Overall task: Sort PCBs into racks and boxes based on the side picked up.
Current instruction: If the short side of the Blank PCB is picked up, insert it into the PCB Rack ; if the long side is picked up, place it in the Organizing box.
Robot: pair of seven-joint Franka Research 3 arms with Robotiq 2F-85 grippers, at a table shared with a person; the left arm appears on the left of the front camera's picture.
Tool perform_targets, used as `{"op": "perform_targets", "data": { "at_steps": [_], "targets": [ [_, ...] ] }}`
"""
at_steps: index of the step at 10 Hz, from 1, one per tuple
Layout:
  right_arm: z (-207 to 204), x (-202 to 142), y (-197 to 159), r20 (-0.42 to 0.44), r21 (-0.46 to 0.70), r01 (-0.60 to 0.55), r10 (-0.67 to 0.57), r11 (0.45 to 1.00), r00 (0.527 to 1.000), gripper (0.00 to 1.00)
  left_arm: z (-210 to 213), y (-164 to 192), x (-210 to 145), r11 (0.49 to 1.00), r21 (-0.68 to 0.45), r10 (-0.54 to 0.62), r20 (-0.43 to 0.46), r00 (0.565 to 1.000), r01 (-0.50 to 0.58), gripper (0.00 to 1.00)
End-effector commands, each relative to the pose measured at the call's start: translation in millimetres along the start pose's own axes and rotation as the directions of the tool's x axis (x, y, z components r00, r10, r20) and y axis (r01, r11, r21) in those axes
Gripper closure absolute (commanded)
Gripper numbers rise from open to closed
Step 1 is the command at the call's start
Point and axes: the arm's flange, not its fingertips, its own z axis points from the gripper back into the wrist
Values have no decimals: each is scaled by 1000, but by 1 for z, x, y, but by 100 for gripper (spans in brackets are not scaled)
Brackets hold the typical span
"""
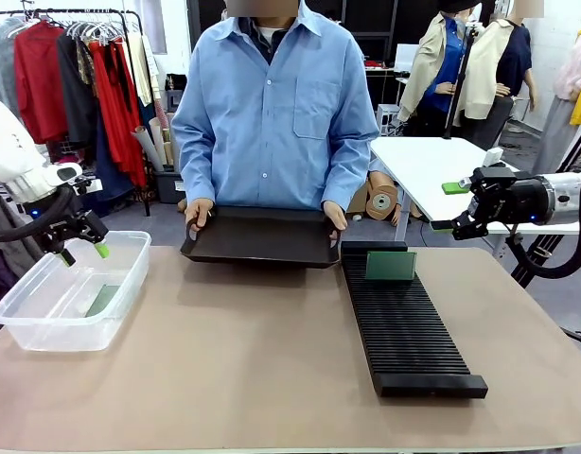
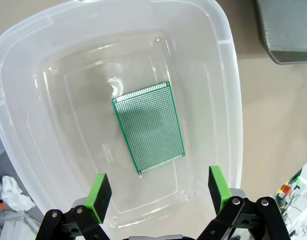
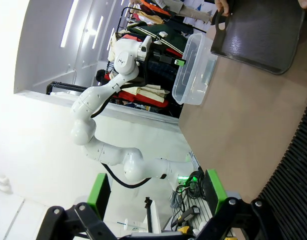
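**One board in the tub, one in the rack, both grippers empty**

So here's what you've got. Your left gripper [image 2: 157,192] hangs over the clear plastic tub [image 1: 44,326] at the left edge of the front view, fingers spread wide with nothing between them. Look at the left wrist view and you'll see a PCB [image 2: 148,127] lying flat on the tub's floor, dot-grid face up, sitting a bit skewed near the middle of the frame, well apart from the green pads [image 2: 99,190].

Your right gripper [image 1: 461,206] is up at the right side of the front view, higher than and off to the right of the far end of the black slotted rack [image 1: 404,326], also wide open and holding nothing. In the right wrist view the pads stand far apart at the bottom of the frame, with the rack's ridges along the right edge.

A second PCB [image 1: 391,266] stands upright in a slot near the rack's far end, centre-right of the front view.

The person across the table has both hands on a flat black tray [image 1: 262,236], one hand [image 1: 198,214] at each end of it, holding it at the far table edge just left of the rack.
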Motion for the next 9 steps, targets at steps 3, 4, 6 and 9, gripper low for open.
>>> {"op": "perform_targets", "data": {
  "at_steps": [3, 4, 6, 9],
  "targets": [
    [-1, 1, 2, 10, 8, -5, 4, 1000, 1000, 0, 1, 1, 1, 1000, -4, 1, 4, 1000, -1, 0],
    [-1, 1, 2, 10, 8, -5, 4, 1000, 1000, 0, 1, 1, 1, 1000, -4, 1, 4, 1000, -1, 0],
    [-1, 1, 2, 10, 8, -5, 4, 1000, 1000, 0, 1, 1, 1, 1000, -4, 1, 4, 1000, -1, 0],
    [-1, 1, 2, 10, 8, -5, 4, 1000, 1000, 0, 11, -3, -3, 1000, -22, 11, 27, 1000, -10, 0]
  ]
}}
